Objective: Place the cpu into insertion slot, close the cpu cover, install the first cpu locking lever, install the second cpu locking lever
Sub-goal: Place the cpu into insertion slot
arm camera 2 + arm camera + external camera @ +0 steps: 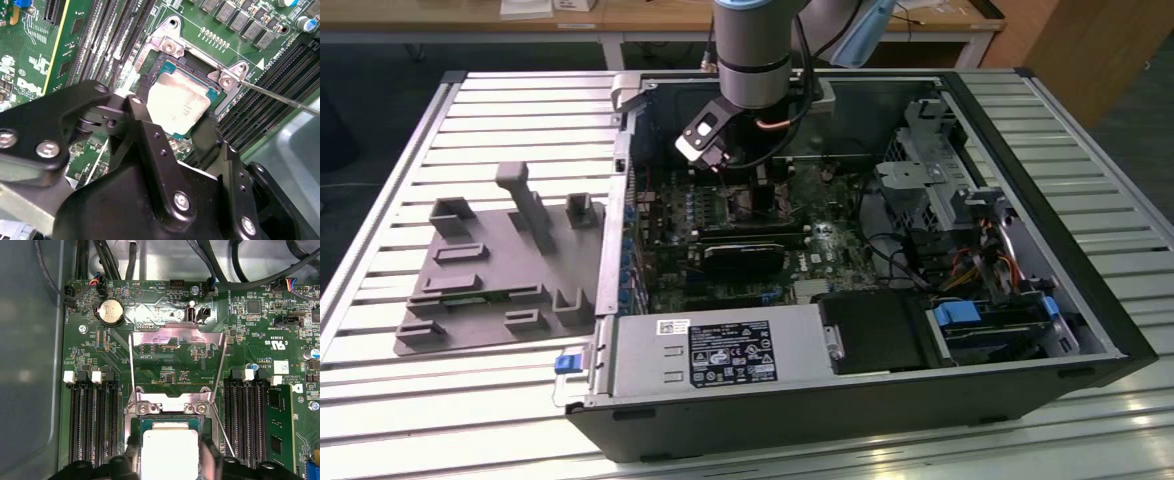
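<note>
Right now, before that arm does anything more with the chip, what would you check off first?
1. cpu over the insertion slot: ok.
2. End effector shut on the cpu's opposite edges: ok.
3. cpu cover swung open, clear of the slot: ok.
4. Locking lever off to the side, unlatched: ok.
5. cpu lying flat and fully seated: cannot tell.

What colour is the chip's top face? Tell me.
The chip is pale silvery-grey, clearest in the first wrist view.
</note>
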Motion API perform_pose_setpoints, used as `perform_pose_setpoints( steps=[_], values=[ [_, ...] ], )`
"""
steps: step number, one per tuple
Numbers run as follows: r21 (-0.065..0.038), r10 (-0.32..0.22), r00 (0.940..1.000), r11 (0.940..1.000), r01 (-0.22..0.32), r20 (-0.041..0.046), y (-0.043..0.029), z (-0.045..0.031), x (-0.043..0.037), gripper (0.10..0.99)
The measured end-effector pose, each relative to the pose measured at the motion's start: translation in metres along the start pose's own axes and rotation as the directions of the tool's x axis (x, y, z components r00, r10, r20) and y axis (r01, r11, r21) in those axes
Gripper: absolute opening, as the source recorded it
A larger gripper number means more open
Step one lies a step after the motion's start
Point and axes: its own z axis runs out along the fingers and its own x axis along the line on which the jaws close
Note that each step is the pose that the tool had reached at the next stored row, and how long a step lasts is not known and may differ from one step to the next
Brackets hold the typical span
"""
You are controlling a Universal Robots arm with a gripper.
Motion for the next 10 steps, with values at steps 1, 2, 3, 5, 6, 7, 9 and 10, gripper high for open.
perform_pose_setpoints(
  steps=[1, 2, 3, 5, 6, 7, 9, 10],
  values=[
    [0.0, 0.0, 1.0, 1.0, 0.0, 0.0, 0.0, 0.0, 0.0, 0.553],
    [0.0, 0.0, 1.0, 1.0, 0.0, 0.0002, 0.0, 0.0, 0.0, 0.616],
    [0.0, 0.0, 1.0, 1.0, 0.0, 0.0002, 0.0, 0.0, 0.0, 0.616],
    [0.0, 0.0, 1.0, 1.0, 0.0, 0.0002, 0.0, 0.0, -0.0001, 0.616],
    [0.0, 0.0, 1.0, 1.0, 0.0, 0.0004, 0.0, -0.0005, -0.0001, 0.616],
    [0.0, 0.0, 1.0, 1.0, 0.0, 0.0002, 0.0, -0.0011, -0.0001, 0.616],
    [0.0, 0.0, 1.0, 1.0, 0.0, -0.0001, 0.0001, -0.0016, 0.0, 0.616],
    [0.0, 0.0, 1.0, 1.0, 0.0, -0.0001, 0.0001, -0.0016, 0.0, 0.616]
  ],
)
